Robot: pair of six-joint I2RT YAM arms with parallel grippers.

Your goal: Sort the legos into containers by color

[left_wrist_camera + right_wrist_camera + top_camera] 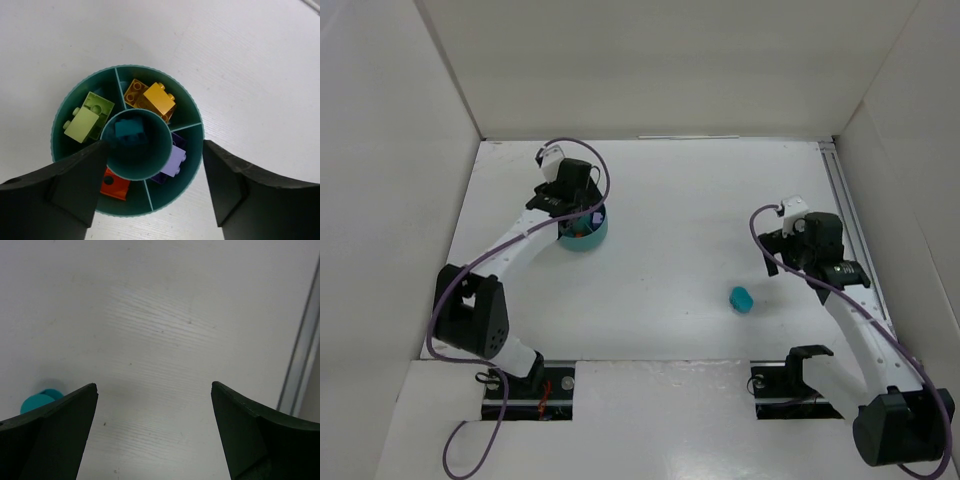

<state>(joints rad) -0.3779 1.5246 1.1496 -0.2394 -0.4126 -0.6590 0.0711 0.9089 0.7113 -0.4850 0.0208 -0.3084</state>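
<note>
Teal dish (pixel 584 232) far left on table (pixel 700 200); in its central ring, teal brick (pixel 130 131), long axis across the wrist view. Directly above, left gripper (pixel 155 150) pointing down at a slant, fingers spread, holding nothing. Right gripper (pixel 154 387) low, angled forward, wider apart, empty; nearby, small teal piece (pixel 741 298), perhaps a lego.

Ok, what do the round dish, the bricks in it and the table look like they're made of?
Round dish: probably moulded plastic, teal, soft sheen, thin even walls, finely ribbed rim. Bricks: hard plastic, fairly glossy, with crisp edges and moulded studs. Table: white, matte, faint fine grain; maybe painted or laminated board, hard to say.
</note>
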